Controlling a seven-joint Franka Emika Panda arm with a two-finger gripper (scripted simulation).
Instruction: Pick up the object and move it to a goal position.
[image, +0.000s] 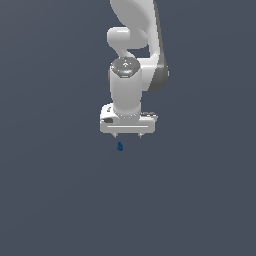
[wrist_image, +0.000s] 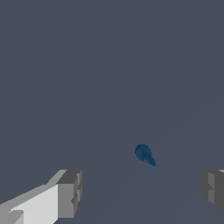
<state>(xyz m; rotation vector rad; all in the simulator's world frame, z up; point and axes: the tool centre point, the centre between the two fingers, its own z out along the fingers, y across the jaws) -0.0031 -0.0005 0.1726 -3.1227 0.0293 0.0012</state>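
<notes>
Plain slate-grey ground surrounds us; our gripper (image: 127, 135) hangs spread wide, empty. We judge the blue blob (image: 120, 146) light, likely rigid — pinch across its rounder end.

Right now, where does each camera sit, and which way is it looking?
Exterior view: off the arm, facing the white arm; its gripper hangs open just above the blue object.
Wrist view: on the wrist, looking past two spread fingertips at the object.
Shared: the object and gripper fingers.
</notes>
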